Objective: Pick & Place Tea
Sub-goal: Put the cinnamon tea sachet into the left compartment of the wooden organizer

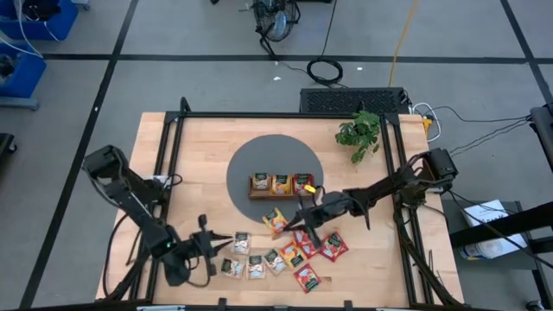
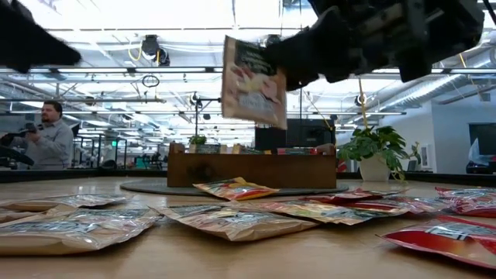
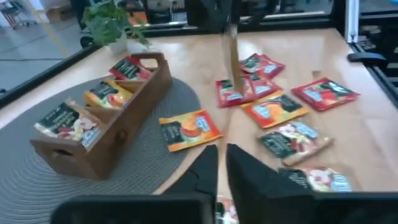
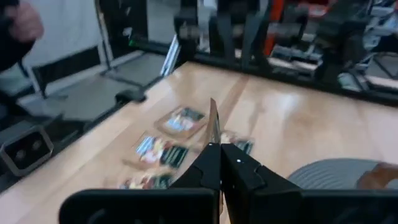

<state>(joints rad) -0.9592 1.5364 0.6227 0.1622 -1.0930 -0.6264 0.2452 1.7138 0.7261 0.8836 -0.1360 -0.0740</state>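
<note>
A long brown wooden tray stands on a round grey mat, with tea sachets upright in its three compartments. Many more red, orange and dark green sachets lie flat on the table near its front edge. My right gripper reaches in level from the right and is shut on one dark-topped sachet, above the loose ones. My left gripper sits at the front left, pointing at the leftmost sachets. Its fingers are almost together with nothing between them. My right gripper pinches the sachet's edge between its two fingers, coming level from the table's right side. The sachet stands on edge, upright and slightly tilted, lifted clear of the table and the sachets below.
An orange sachet lies half on the mat's rim, just in front of the tray. A potted plant stands at the back right. Black frame rails run along the table's sides. A person stands in the room beyond.
</note>
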